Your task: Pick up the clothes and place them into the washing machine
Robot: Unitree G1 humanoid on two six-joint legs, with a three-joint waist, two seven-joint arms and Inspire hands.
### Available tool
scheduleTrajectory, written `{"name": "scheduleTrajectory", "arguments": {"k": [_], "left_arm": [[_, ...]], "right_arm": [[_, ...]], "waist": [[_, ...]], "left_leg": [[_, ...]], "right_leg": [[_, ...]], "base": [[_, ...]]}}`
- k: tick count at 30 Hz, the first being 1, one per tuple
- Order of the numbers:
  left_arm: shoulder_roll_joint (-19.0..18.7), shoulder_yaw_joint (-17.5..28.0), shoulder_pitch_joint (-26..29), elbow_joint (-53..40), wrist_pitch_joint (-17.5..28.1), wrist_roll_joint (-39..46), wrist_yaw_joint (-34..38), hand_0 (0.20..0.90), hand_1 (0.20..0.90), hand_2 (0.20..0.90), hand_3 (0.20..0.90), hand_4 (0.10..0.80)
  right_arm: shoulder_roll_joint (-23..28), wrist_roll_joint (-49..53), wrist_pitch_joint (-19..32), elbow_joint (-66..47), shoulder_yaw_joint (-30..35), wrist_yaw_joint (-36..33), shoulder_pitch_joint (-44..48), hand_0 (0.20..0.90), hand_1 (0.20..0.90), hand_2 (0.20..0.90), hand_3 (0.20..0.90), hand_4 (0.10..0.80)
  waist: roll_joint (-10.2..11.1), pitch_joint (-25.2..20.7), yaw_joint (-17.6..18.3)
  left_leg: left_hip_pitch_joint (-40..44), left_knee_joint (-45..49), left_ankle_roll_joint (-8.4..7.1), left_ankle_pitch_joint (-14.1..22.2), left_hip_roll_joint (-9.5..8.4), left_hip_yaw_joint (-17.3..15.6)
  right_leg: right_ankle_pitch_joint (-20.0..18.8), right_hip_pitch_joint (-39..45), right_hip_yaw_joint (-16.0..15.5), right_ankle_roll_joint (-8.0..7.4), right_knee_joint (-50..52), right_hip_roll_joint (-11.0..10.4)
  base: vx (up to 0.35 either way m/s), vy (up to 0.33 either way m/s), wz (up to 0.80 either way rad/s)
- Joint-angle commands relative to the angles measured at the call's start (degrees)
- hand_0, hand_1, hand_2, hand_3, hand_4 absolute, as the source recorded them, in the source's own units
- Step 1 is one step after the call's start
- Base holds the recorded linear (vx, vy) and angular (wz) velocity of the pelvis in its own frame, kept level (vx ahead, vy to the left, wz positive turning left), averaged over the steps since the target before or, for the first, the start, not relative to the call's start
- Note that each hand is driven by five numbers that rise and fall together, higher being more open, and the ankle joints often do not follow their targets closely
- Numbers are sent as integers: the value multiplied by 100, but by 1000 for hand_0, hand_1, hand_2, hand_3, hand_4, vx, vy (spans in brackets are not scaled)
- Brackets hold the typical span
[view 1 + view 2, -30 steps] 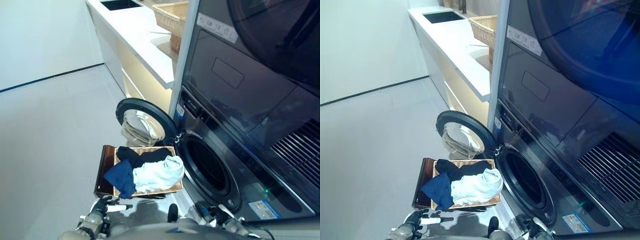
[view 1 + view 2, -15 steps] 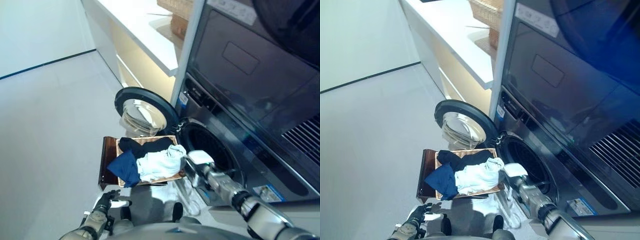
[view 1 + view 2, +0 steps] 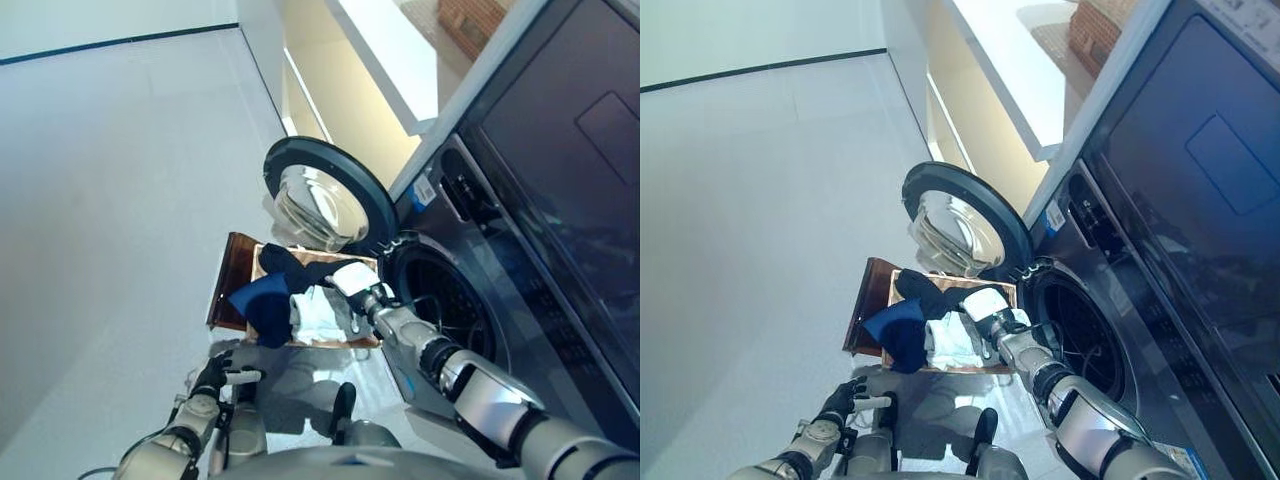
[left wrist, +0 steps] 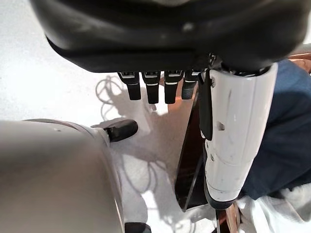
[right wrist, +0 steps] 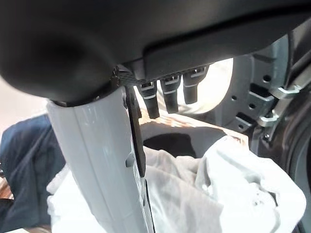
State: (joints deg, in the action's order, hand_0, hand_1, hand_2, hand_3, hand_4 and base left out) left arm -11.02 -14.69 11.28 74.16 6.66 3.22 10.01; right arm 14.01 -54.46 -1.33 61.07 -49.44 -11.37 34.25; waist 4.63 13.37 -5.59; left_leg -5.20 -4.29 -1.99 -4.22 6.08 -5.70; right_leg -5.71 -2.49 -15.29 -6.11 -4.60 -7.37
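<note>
A brown basket (image 3: 232, 290) sits on a dark wooden stand before the washing machine's open drum (image 3: 452, 308). It holds a black garment (image 3: 296, 268), a navy garment (image 3: 262, 306) and a white garment (image 3: 318, 316). My right hand (image 3: 356, 281) hovers open just above the white garment (image 5: 218, 189), at the basket's drum side, holding nothing. In its wrist view the fingers (image 5: 167, 92) hang straight beside the thumb (image 5: 107, 160). My left hand (image 3: 218, 375) is open and low over the floor, in front of the basket's near wall (image 4: 189, 160).
The round washer door (image 3: 325, 195) stands swung open behind the basket. A white counter (image 3: 385, 60) with pale cabinets runs along the wall beyond it. A dark dryer front (image 3: 1210, 170) rises above the washer. Grey floor (image 3: 110, 180) stretches out to the left.
My right arm has reached forward from the lower right until its hand is over the basket's white garment. The camera has tipped downward. The left hand has stayed low by the floor.
</note>
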Motion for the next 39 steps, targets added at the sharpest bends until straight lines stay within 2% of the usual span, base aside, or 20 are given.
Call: {"name": "scheduleTrajectory", "arguments": {"k": [1,13,24,31,39], "left_arm": [[138,-347,64,217,98,82,112,900,900,900,900,800],[137,-364,94,194,133,123,185,900,900,900,900,800],[163,-353,119,-252,408,861,370,900,900,900,900,800],[99,-619,-83,-1235,644,1463,297,900,900,900,900,800],[79,-866,-69,-1685,670,1691,292,900,900,900,900,800]], "right_arm": [[-149,88,-154,281,-40,-230,750,900,900,900,900,800],[-65,206,-211,457,68,-271,614,900,900,900,900,800],[116,527,-344,806,215,-401,815,900,900,900,900,800],[559,814,-531,1198,486,-603,1348,900,900,900,900,800],[1113,1176,-636,1364,671,-909,2128,900,900,900,900,800]], "waist": [[124,46,-74],[3,205,-58],[-182,448,-155],[-496,786,-300],[-634,1045,-342]], "left_leg": [[-163,-71,-268,-88,37,-43],[-485,-71,-294,-219,-53,193],[-960,-71,-320,-388,-152,330],[-1530,-71,-357,-582,-278,548],[-1988,-71,-371,-684,-325,571]], "right_leg": [[-508,-232,118,-273,9,-553],[-544,-384,10,-275,5,-606],[-685,-726,-102,-323,-21,-701],[-758,-1115,-323,-357,80,-797],[-809,-1628,-316,-385,294,-858]], "base": [[-17,14,16],[-29,10,14],[-37,12,6],[-52,27,19],[-46,37,7]]}}
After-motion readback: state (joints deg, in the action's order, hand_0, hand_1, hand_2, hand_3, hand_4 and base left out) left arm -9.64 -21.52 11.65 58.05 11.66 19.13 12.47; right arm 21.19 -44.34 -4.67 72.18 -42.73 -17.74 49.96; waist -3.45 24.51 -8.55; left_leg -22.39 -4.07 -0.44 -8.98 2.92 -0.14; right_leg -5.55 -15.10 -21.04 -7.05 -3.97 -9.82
